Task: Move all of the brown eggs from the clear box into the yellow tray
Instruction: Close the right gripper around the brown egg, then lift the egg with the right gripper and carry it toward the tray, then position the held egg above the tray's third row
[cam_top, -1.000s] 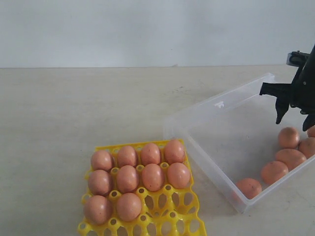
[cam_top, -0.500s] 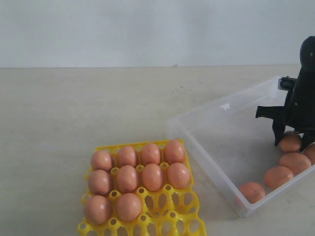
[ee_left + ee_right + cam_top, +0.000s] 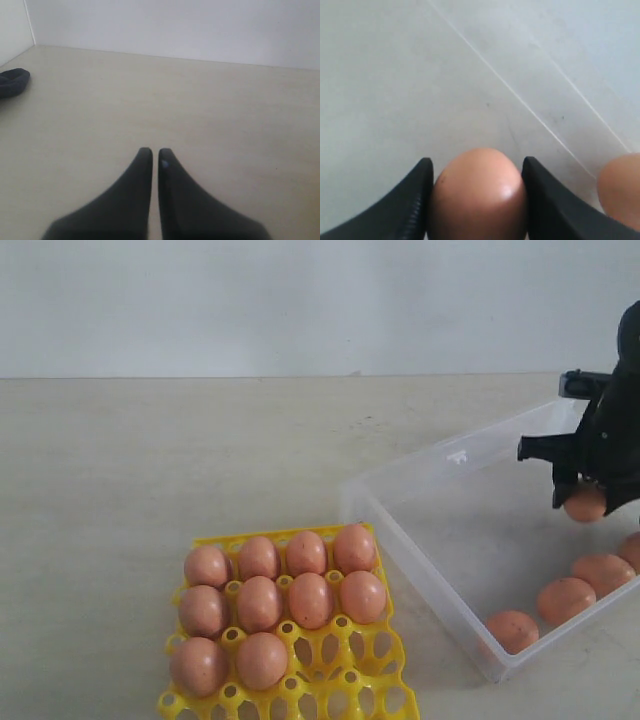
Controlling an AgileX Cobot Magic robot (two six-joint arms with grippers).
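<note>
My right gripper [image 3: 586,502] hangs over the clear box [image 3: 430,540] at the right edge, shut on a brown egg [image 3: 585,503] lifted off the box floor. The right wrist view shows that egg [image 3: 477,195] squeezed between both fingers [image 3: 412,200], with another egg [image 3: 620,187] beside it. Several brown eggs [image 3: 565,598] lie along the box's near right wall. The yellow tray [image 3: 350,680] at the bottom centre holds several eggs [image 3: 259,602] in its back rows; front right sockets stand open. My left gripper [image 3: 151,152] is shut on nothing, over bare table, out of the exterior view.
A pale wall runs behind the beige table [image 3: 150,460]. A dark object [image 3: 12,82] lies at the table's edge in the left wrist view. The box's near corner [image 3: 495,665] sits close to the tray's right side.
My right gripper dropped onto an egg in the box, closed on it, and has lifted it off the floor. The box shifted slightly. The tray is unchanged.
</note>
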